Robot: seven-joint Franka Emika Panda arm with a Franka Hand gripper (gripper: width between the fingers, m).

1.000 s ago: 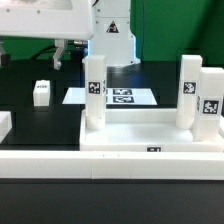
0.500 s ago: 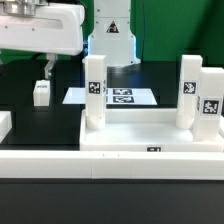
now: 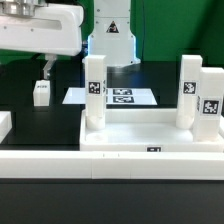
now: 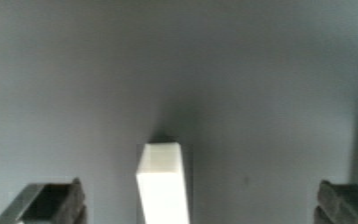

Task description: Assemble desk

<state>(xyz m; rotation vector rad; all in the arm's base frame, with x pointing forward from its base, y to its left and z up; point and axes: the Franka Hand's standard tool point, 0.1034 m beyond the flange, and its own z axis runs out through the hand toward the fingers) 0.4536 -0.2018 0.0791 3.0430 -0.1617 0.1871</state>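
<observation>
Since the earliest frame we see the arm's white body swing in across the upper left of the exterior view, and over the last half second it has barely shifted. Now the tool (image 3: 46, 67) hangs just above the loose leg (image 3: 41, 92), which lies flat on the dark worktop (image 3: 30, 125) at left, well apart from the desk slab (image 3: 150, 135) in the lower right. Three legs already stand in the slab's sockets, one (image 3: 94, 90) at the left edge and two (image 3: 187, 90) at the right edge. Behind lies the marker board (image 3: 115, 97).

From the wrist view, we look down on the leg's white top (image 4: 160, 180) between two dark fingers (image 4: 48, 203), spread wide and touching nothing.

We judge the leg light, stiff and smooth-sided, so a pinch across its flat faces should hold it squarely.
</observation>
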